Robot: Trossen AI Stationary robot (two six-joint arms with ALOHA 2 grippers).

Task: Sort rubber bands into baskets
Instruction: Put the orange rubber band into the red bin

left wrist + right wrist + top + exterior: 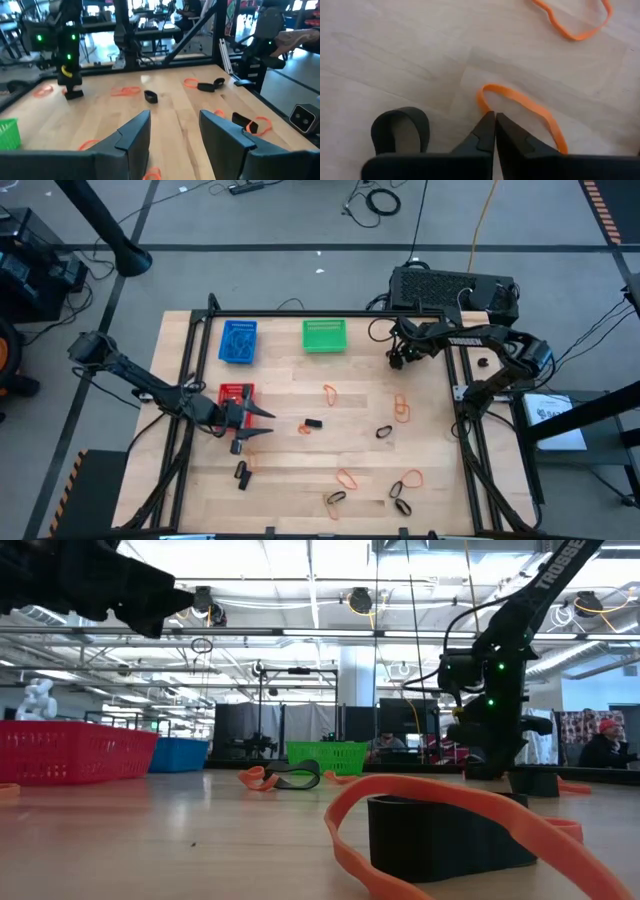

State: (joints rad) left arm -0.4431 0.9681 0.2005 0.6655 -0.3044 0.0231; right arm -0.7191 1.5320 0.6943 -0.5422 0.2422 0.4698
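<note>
Your right gripper (495, 120) is shut and empty over an orange band (520, 102), black band (400, 130) beside. Left gripper (262, 422) gapes beside the red basket (235, 392). Blue basket (238, 340) holds blue bands; green basket (324, 335) nearby.

The high view looks straight down on the whole table (300, 450). The low view sits at tabletop level, facing the room. Each wrist view looks out past its own pincer — the left across the table, the right close onto the wood — all sharing that tabletop.
</note>
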